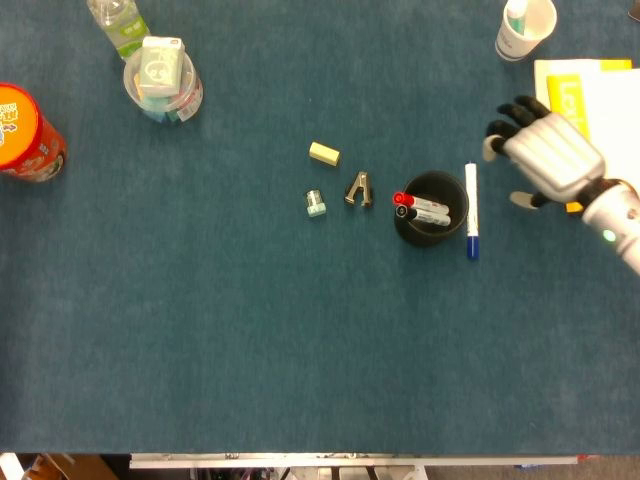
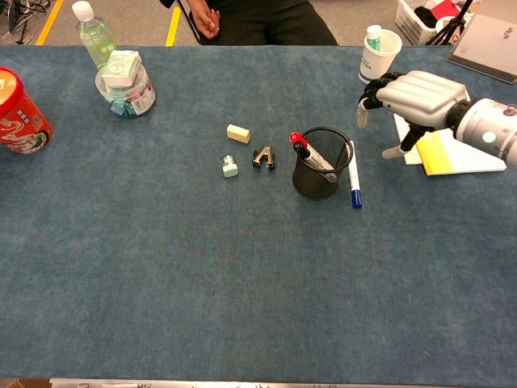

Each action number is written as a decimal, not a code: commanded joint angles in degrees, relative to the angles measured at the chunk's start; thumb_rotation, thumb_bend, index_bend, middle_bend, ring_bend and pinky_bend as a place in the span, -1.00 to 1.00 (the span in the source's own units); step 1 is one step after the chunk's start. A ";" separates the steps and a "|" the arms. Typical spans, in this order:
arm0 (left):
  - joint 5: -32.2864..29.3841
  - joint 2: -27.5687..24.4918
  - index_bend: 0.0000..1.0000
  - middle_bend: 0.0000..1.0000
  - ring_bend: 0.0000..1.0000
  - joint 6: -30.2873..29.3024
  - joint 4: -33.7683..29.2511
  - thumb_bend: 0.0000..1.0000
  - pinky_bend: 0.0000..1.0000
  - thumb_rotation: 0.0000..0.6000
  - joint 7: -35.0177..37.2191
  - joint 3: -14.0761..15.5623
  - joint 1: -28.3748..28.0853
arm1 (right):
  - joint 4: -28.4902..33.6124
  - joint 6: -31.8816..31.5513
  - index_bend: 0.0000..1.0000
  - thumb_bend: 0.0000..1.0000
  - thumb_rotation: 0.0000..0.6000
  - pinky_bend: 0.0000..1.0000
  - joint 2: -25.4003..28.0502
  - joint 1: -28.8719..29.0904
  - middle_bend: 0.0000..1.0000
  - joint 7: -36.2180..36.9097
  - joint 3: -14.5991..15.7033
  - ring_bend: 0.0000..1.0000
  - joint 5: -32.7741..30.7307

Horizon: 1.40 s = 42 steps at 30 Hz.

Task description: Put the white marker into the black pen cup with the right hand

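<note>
One white marker (image 1: 471,210) lies just right of the black pen cup (image 1: 431,209) from the head view, untouched; the right hand (image 1: 545,152) hovers beyond it, fingers spread, empty. From the chest, that hand (clearly poised for a grasp) hangs above the marker's far end.

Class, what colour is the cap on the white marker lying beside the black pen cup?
Blue. The white marker shows it best in the chest view.

Right hand (image 1: 545,155), seen near the right edge of the surface: smooth silver-grey shell over the back, with black segmented fingers (image 2: 370,90) ending in pale tips. Wrist section rounded, white-grey, bearing a small green indicator light. No cables or printed markings can be made out.
</note>
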<state>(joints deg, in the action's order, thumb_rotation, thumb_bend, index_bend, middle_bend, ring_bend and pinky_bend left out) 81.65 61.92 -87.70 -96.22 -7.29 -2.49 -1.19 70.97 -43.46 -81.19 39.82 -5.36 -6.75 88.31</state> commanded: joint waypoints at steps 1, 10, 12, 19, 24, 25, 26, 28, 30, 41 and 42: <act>-0.31 -0.08 -0.53 -0.60 -0.60 -0.01 0.03 -0.09 -0.68 1.00 0.00 -0.13 0.09 | -2.94 1.69 -0.19 -0.77 1.00 -0.79 -2.52 2.54 -0.44 -2.76 0.04 -0.77 0.22; -0.83 -0.19 -0.53 -0.60 -0.60 -0.09 0.27 -0.09 -0.68 1.00 0.43 -0.37 0.37 | -6.49 4.88 -0.19 -0.77 1.00 -0.79 -6.11 6.79 -0.44 -5.46 0.82 -0.77 -0.72; -0.79 -0.19 -0.53 -0.60 -0.60 -0.24 0.41 -0.09 -0.68 1.00 0.63 -0.39 0.47 | -6.33 5.01 -0.19 -0.77 1.00 -0.79 -6.22 7.09 -0.44 -6.03 1.31 -0.77 -0.82; -0.76 0.03 -0.53 -0.60 -0.60 0.28 0.94 -0.09 -0.68 1.00 1.19 -0.42 0.31 | -5.76 5.57 -0.19 -0.77 1.00 -0.79 -5.87 7.54 -0.44 -7.85 2.75 -0.77 -1.73; -0.25 0.23 -0.53 -0.60 -0.60 -0.13 1.27 -0.09 -0.68 1.00 1.67 -0.36 0.48 | -5.31 5.76 -0.19 -0.77 1.00 -0.79 -5.68 7.54 -0.44 -9.17 3.78 -0.77 -2.43; -0.26 0.23 -0.53 -0.60 -0.60 -0.16 1.33 -0.09 -0.68 1.00 1.73 -0.36 0.52 | -5.17 5.76 -0.19 -0.77 1.00 -0.79 -5.59 7.48 -0.44 -9.38 4.00 -0.77 -2.54; -0.30 0.23 -0.53 -0.60 -0.60 -0.18 1.37 -0.09 -0.68 1.00 1.76 -0.37 0.56 | -5.01 5.76 -0.19 -0.77 1.00 -0.79 -5.46 7.41 -0.44 -9.57 4.19 -0.77 -2.66; -0.40 0.22 -0.53 -0.60 -0.60 -0.19 1.46 -0.09 -0.68 1.00 1.82 -0.37 0.63 | -4.57 5.84 -0.19 -0.77 1.00 -0.79 -5.16 7.23 -0.44 -9.83 4.59 -0.77 -3.10; -0.37 0.18 -0.53 -0.60 -0.60 -0.06 1.36 -0.09 -0.68 1.00 1.87 -0.35 0.60 | -4.35 5.85 -0.19 -0.77 1.00 -0.79 -4.93 7.01 -0.44 -10.21 5.02 -0.77 -3.46; 0.28 0.37 -0.53 -0.60 -0.60 -0.06 1.51 -0.09 -0.68 1.00 2.78 -0.32 0.54 | -2.37 3.26 -0.19 -0.77 1.00 -0.79 -2.65 4.78 -0.44 -9.35 7.73 -0.77 -3.12; 0.33 0.38 -0.53 -0.60 -0.60 -0.02 1.56 -0.09 -0.68 1.00 2.85 -0.31 0.52 | -2.10 2.91 -0.19 -0.77 1.00 -0.79 -2.32 4.52 -0.44 -9.11 7.94 -0.77 -3.04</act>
<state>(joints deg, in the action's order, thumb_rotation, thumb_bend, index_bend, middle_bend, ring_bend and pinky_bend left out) 81.96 62.29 -87.73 -94.67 -4.45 -2.80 -0.66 68.55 -40.18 -83.86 44.67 -14.79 0.89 85.09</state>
